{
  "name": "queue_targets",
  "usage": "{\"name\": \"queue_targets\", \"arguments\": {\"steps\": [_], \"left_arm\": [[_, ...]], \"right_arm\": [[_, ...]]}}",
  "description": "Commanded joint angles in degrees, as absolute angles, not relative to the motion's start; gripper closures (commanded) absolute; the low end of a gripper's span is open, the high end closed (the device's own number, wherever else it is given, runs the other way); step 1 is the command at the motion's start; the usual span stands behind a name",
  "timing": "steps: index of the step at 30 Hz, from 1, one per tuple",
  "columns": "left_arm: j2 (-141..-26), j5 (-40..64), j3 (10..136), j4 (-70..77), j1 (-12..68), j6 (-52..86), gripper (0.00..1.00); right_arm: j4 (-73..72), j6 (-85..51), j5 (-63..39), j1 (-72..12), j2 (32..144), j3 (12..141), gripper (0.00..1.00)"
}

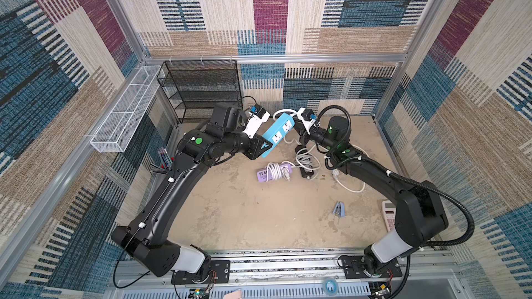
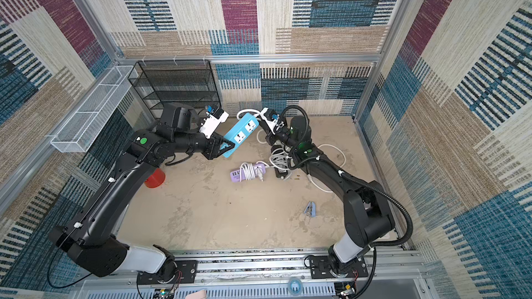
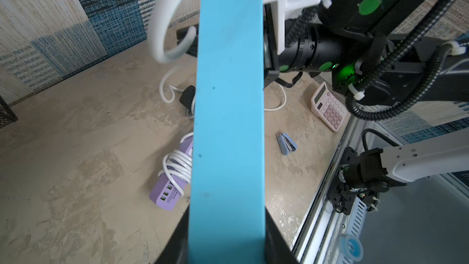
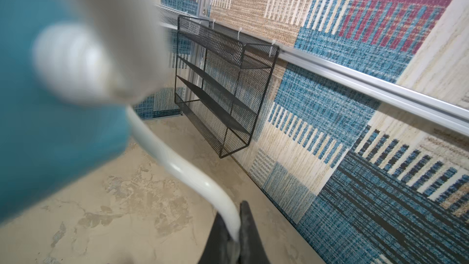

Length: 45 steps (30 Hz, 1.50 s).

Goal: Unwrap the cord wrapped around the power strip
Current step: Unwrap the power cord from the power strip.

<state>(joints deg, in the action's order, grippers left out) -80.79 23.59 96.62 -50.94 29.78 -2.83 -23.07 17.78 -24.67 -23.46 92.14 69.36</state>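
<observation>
The blue power strip (image 1: pixel 277 132) (image 2: pixel 241 133) hangs tilted above the table, and my left gripper (image 1: pixel 266 149) (image 3: pixel 227 237) is shut on its near end. In the left wrist view the strip (image 3: pixel 228 113) fills the middle. Its white cord (image 1: pixel 280 113) (image 3: pixel 157 21) loops off the far end. My right gripper (image 1: pixel 296 127) (image 4: pixel 234 224) sits at that far end, shut on the cord (image 4: pixel 177 166), which runs between its fingers. More white cord (image 1: pixel 349 188) lies loose on the table under the right arm.
A purple power strip (image 1: pixel 273 171) and a black one (image 1: pixel 306 163), both wound in white cord, lie below the blue strip. A stapler (image 1: pixel 339 209) and a pink calculator (image 1: pixel 388 217) lie at the right. A black mesh shelf (image 1: pixel 201 90) and a white basket (image 1: pixel 123 110) hang at the back left.
</observation>
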Motion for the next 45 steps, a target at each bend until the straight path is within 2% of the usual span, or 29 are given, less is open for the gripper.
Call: {"name": "queue_targets", "arguments": {"steps": [1, 8, 14, 20, 25, 33, 36, 40, 41, 43, 45], "left_arm": [[-78.52, 27.76, 90.55, -48.09, 30.22, -0.82, 1.00], [-75.20, 26.80, 80.02, -46.00, 30.32, -0.59, 1.00], [-77.27, 20.95, 78.95, -44.14, 29.37, -0.78, 1.00], [-80.60, 18.39, 84.00, -41.27, 25.62, -1.31, 1.00], [-84.74, 18.21, 92.84, -41.22, 22.45, -2.50, 1.00], [-91.45, 18.84, 105.19, -45.11, 21.26, -5.19, 1.00], [-92.99, 19.79, 108.30, -46.95, 21.22, -6.90, 1.00], [-94.47, 23.19, 109.97, -48.27, 21.26, -7.78, 1.00], [-94.78, 24.84, 109.78, -48.29, 21.21, -7.82, 1.00], [-95.33, 26.49, 108.98, -48.30, 21.24, -7.82, 1.00], [-95.77, 26.97, 108.50, -48.32, 21.25, -8.04, 1.00]], "right_arm": [[-21.37, 16.43, -23.13, -22.89, 93.05, 73.90, 1.00], [-16.57, 17.13, -21.18, -20.99, 89.93, 80.48, 1.00], [-12.65, 16.73, -17.97, -20.13, 81.05, 76.25, 1.00], [-8.94, 12.76, -10.65, -19.65, 71.21, 64.49, 1.00], [-7.82, 6.72, -2.72, -18.34, 66.46, 53.42, 1.00], [-4.78, -2.92, 9.88, -10.86, 68.25, 44.74, 1.00], [-5.09, -4.92, 11.24, -10.55, 70.91, 43.01, 1.00], [-8.20, -5.12, 6.56, -10.55, 71.47, 40.92, 1.00], [-9.17, -4.45, 4.57, -10.55, 70.59, 40.39, 0.95], [-10.59, -3.05, 1.55, -10.79, 67.21, 39.59, 0.72], [-11.29, -1.24, -1.65, -11.06, 63.21, 39.05, 0.44]]}}
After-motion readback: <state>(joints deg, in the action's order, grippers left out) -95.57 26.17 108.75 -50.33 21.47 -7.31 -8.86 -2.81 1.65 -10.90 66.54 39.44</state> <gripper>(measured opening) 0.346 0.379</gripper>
